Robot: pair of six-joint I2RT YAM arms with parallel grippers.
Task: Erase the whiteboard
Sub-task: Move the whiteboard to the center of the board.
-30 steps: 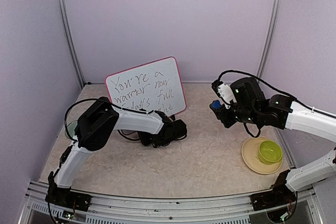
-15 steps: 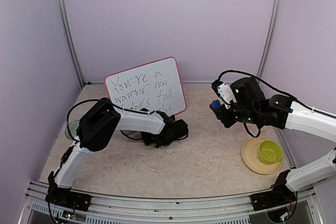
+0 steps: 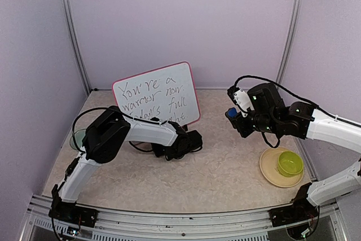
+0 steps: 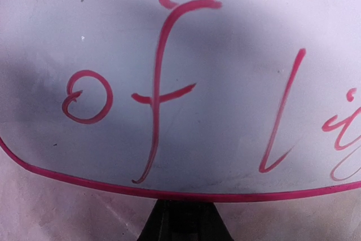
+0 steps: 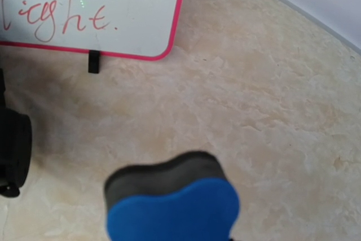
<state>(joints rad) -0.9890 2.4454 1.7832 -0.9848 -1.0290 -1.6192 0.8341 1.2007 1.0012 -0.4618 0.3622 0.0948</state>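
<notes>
Pinching a blue eraser [image 5: 172,213] with a dark felt face, the right gripper [image 3: 232,114] has it clamped and raised off the table [image 3: 225,179]. Its own fingers are out of the right wrist frame, and the eraser there is blurred and cut off at the bottom edge. The left gripper [image 3: 185,139] sits low at the bottom edge of the whiteboard [image 3: 158,94]. From above its fingers are lost in the black wrist mass and none show in its wrist view, so though they're nearly closed, I can't tell if they're touching the board. The whiteboard stands at rear left of the table, leaning back, skewed with its right end higher in the top view. It has a white face, thin red-pink rim, rounded corners and a black stand foot [image 4: 183,221] under the lower edge. Handwriting fills the face: dark from above, red-pink up close. "You're a warrior now" reads clearly, but the lower lines are partly hidden by the left arm. The left wrist view shows "of" and a cut-off "li"; the right wrist view shows "light." A lime-green bowl [image 3: 290,163] sits on a beige plate [image 3: 269,174] at right, well apart from the board.
</notes>
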